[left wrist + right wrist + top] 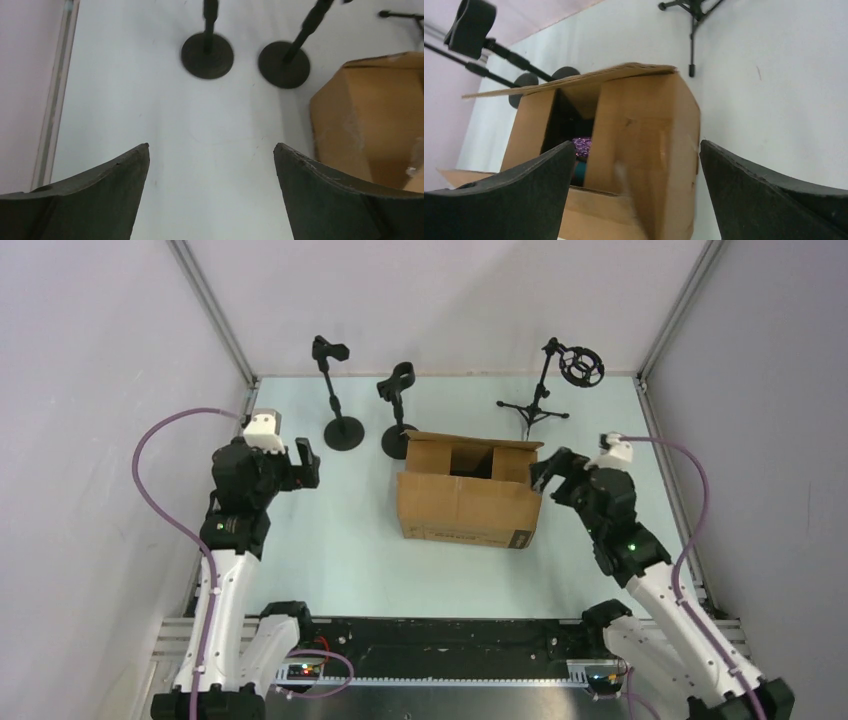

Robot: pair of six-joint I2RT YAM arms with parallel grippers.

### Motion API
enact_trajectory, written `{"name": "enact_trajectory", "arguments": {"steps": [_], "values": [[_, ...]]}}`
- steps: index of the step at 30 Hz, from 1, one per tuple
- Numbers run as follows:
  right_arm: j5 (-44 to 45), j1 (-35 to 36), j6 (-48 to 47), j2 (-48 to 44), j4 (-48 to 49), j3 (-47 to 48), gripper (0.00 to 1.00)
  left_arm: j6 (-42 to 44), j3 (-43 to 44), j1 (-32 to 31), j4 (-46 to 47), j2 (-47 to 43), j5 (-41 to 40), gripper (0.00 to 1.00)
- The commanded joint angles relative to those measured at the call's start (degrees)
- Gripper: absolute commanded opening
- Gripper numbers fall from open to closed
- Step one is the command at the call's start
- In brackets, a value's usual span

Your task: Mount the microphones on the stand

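Note:
An open cardboard box point(468, 495) stands mid-table. In the right wrist view a purple glitter microphone point(583, 146) shows inside the box point(644, 130), with a bit of light blue microphone point(581, 170) under it. The black microphone is hidden. Two round-base stands with black clips point(340, 430) point(400, 435) stand behind the box. A tripod stand with a ring mount point(540, 405) stands at the back right. My left gripper point(305, 465) is open and empty, left of the box. My right gripper point(545, 475) is open and empty at the box's right end.
The left wrist view shows my open left gripper point(211, 145) over bare table, the two round stand bases point(207, 55) point(283, 64) ahead and the box point(370, 115) to the right. White walls with metal rails point(215, 315) enclose the table.

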Motion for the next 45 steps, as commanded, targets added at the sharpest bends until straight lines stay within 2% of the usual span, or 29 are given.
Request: {"name": "enact_trajectory", "arguments": {"steps": [1,5,11,15,19,25,31,42,45], "values": [[13.1,12.5,-10.4,7.8,-4.3,9.5,1.0,2.2,2.1,0.5,-7.3,1.5,-6.5,0.98],[12.7,17.9,-18.9,19.0,-6.4,20.9,1.0,6.3,2.3,0.5,-11.0,1.5,-1.8,0.98],[5.8,16.9,-23.5,29.6,-7.0,35.8,1.0,3.9,4.7,0.5,-13.7,1.2,0.6,0.98],[4.3,16.5,-23.2,35.5,-9.9,40.1,0.92,3.7,5.1,0.5,-14.0,1.5,1.6,0.98],[1.9,17.4,-19.1,38.0,-14.1,40.3,0.86,3.4,4.5,0.4,-14.1,3.2,1.6,0.98],[7.7,24.7,-18.3,34.7,-15.4,36.4,0.88,3.0,5.6,-1.6,-14.1,5.2,1.7,0.98],[9.7,27.8,-17.1,31.9,-16.7,34.7,0.89,2.5,6.7,-4.9,-14.0,5.2,0.6,0.98],[2.9,28.2,-14.2,30.5,-14.9,27.6,0.89,3.5,8.4,-7.4,-14.1,2.6,-0.6,0.98],[0.7,28.3,-13.8,29.2,-15.2,27.4,0.86,3.2,9.1,-7.5,-14.1,3.4,-0.7,0.98]]}}
